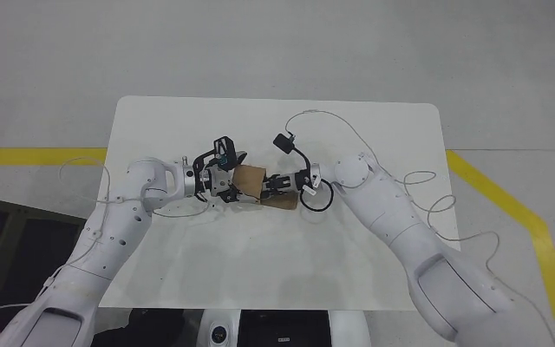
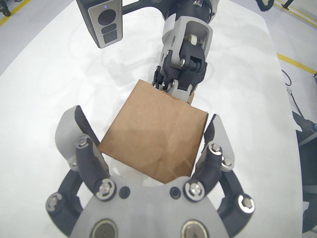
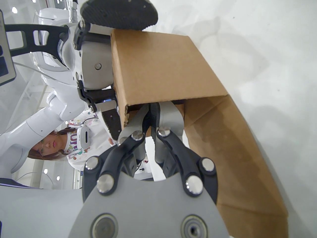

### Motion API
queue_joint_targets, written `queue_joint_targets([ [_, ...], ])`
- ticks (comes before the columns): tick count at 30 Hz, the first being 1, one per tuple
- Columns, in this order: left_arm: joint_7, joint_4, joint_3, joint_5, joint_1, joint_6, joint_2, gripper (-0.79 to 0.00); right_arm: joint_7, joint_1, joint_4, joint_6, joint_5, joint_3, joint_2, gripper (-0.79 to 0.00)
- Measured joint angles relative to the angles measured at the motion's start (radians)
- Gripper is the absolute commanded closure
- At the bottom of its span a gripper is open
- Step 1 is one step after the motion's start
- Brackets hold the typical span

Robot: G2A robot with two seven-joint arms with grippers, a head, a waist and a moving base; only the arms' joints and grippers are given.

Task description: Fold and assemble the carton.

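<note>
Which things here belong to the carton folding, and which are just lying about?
Job: carton; left gripper; right gripper, shut inside its open end.
Lying about: white cable on the table; yellow floor tape.

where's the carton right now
In the top view the carton sits near the middle of the table, one end between the left gripper's open fingers, with the right gripper shut inside its opposite end.

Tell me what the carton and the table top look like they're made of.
The carton looks like plain brown cardboard, probably corrugated, matte and unprinted: its cut edge shows a thick, rough section. The table top looks like smooth white laminate or painted board with a slight sheen that catches soft shadows; which of the two is unclear.
</note>
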State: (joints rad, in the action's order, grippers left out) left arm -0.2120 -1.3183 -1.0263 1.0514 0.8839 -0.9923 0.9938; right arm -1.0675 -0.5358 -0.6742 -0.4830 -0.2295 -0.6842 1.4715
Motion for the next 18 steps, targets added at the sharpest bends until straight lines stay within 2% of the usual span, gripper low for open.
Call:
queue_joint_targets([
  [4, 0.0, 0.002, -0.001, 0.0, 0.0, -0.002, 0.0, -0.785, -0.005, 0.001, 0.011, -0.005, 0.009, -0.015, -0.006, 0.0],
  [10, -0.001, 0.004, -0.003, 0.0, 0.001, -0.002, 0.0, -0.785, 0.006, -0.019, -0.032, 0.019, 0.056, -0.065, -0.042, 0.0],
  [16, 0.003, -0.001, -0.007, 0.003, 0.004, 0.001, -0.001, -0.785, 0.0, -0.084, -0.186, 0.127, 0.163, -0.166, -0.117, -0.003],
  [18, 0.004, -0.002, -0.008, 0.002, 0.006, 0.002, -0.001, -0.785, -0.038, -0.132, -0.278, 0.201, 0.204, -0.211, -0.149, -0.058],
])
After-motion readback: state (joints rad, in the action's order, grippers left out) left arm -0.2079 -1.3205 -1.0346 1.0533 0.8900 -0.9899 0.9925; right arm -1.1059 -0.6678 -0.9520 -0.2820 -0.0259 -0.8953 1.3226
